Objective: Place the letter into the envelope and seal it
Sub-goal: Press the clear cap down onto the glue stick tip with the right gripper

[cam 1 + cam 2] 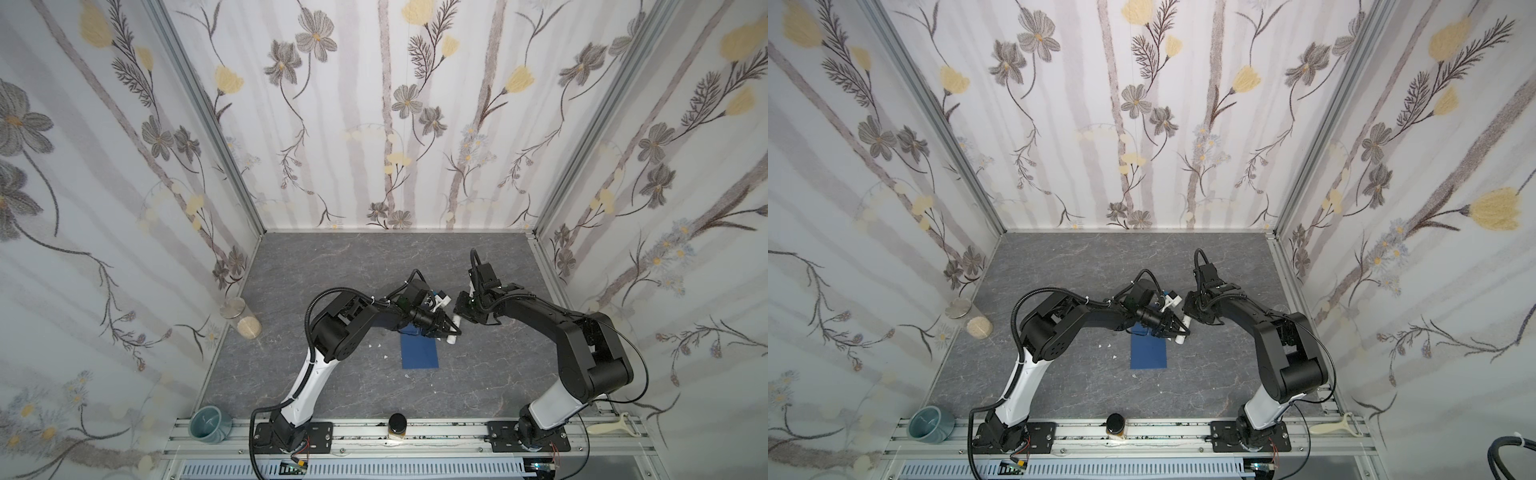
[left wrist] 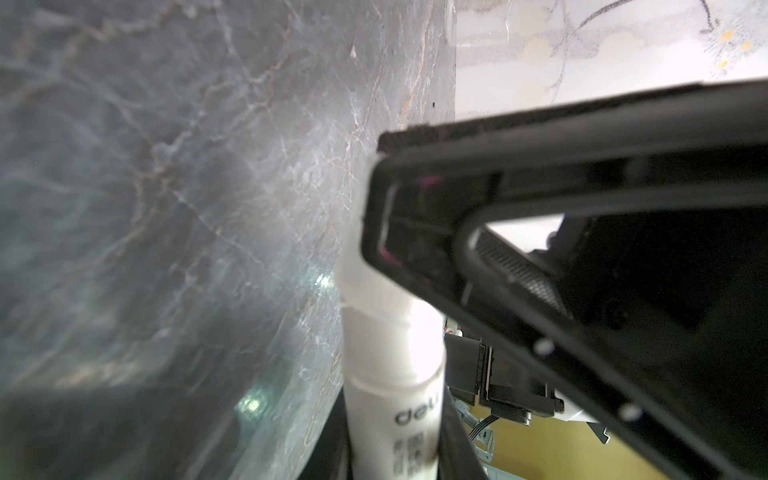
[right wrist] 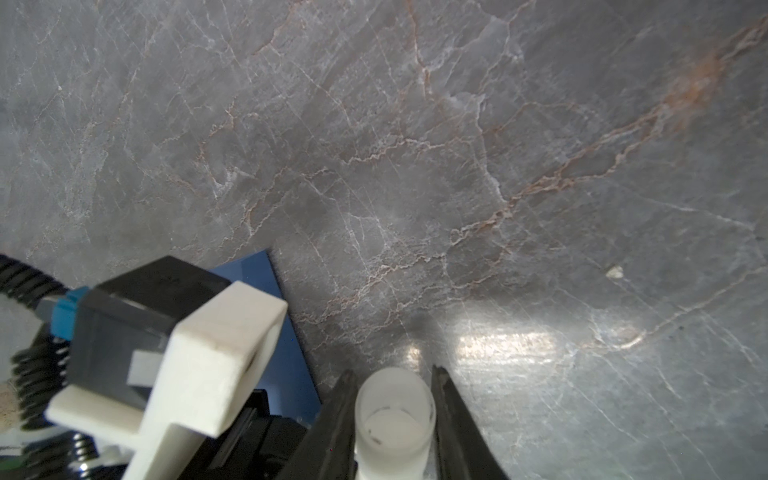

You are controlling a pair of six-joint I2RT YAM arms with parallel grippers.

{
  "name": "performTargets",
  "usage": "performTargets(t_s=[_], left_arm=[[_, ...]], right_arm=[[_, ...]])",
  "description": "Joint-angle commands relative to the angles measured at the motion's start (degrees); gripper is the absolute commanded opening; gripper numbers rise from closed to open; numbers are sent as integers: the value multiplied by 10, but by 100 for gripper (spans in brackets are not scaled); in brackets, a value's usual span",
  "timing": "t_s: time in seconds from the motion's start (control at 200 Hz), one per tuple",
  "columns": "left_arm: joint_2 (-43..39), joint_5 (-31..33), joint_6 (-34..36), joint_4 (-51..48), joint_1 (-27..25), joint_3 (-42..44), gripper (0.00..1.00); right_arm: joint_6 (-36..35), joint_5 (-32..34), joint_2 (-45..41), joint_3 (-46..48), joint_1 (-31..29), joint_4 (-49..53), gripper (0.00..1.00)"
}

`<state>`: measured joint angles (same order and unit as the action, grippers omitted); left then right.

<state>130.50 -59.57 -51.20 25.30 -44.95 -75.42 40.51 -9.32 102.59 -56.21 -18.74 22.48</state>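
- Currently both grippers meet on the glue stick (image 2: pixel 395 395), just above the far end of the envelope (image 1: pixel 419 351).
- Left gripper (image 1: pixel 451 330) is clamped across the tube body. Right gripper (image 3: pixel 392 376) is closed on the cap (image 3: pixel 395 419). The cap looks seated, with its seam visible in the left wrist view. I read this as uncapping.
- Key geometry: the tube axis runs from the left jaws toward the right ones, so the pull should go straight along it, with the right arm backing away.
- Envelope lies flat on the table (image 1: pixel 353 270), long axis running from the rail toward the back wall. The left gripper is the nearer one, over the envelope's far right corner. The far end sits under the left arm, so I can't read the flap from above.
- Letter: none in view. I'd guess it's inside the envelope, but can't confirm.
- Surface is glossy grey marble-look, with a few white scraps (image 1: pixel 377 345) beside the envelope. There's bare table to the right, and the jar (image 1: pixel 243 320) is well apart by the left wall.
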Motion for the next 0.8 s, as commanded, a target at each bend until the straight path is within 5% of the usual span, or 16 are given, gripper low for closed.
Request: performTargets(t_s=[0.0, 0.795], left_arm=[[-4, 0, 1, 27, 3, 0, 0], [-13, -6, 4, 34, 3, 6, 0]], right_arm=[[8, 0, -5, 1, -2, -9, 31], [-1, -6, 5, -5, -5, -7, 29]])
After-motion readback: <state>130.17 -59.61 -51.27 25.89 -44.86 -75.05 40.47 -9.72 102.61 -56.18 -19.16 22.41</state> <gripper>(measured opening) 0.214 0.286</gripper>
